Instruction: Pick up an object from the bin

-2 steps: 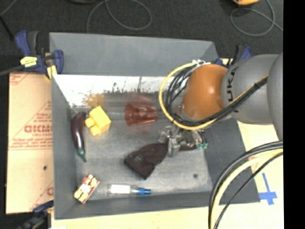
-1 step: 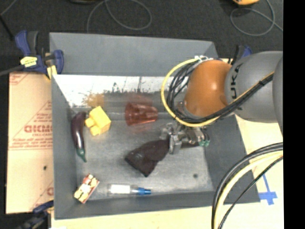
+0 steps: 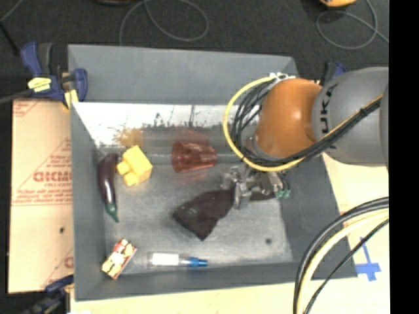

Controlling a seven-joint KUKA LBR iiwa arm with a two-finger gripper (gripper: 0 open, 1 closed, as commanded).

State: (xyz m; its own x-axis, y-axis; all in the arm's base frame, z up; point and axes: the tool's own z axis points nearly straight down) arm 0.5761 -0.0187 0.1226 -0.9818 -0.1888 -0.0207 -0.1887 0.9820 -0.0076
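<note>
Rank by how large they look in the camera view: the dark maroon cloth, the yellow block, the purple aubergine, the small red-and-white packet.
1. dark maroon cloth
2-3. purple aubergine and yellow block, too alike to rank
4. small red-and-white packet

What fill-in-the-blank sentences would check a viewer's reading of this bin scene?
The purple eggplant lies along the ___ wall of the bin, as the view shows it.
The block beside the eggplant is ___.
The hand is at the upper ___ corner of the dark maroon piece.
The pen has a ___ tip.
Missing: left; yellow; right; blue.
</note>
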